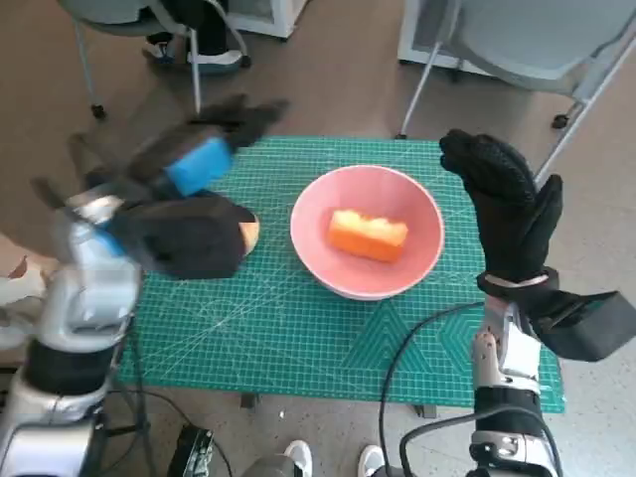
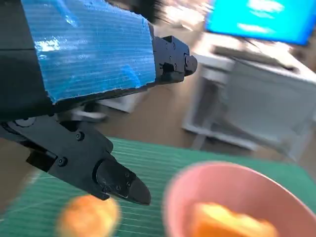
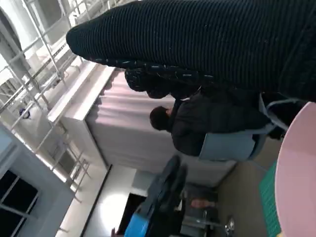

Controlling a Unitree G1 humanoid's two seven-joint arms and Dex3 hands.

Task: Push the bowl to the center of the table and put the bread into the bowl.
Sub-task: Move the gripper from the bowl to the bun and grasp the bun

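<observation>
We find no text, label, brand, number or sign that we can read in any view. The green cutting mat (image 1: 298, 338) carries pale ruled lines and angled guide marks, but any figures printed along them are too small for us to make out. The blue tape (image 2: 89, 49) on the left hand (image 1: 184, 214) is plain. The bright blue screen (image 2: 261, 19) in the left wrist view is too blurred for us to read.
</observation>
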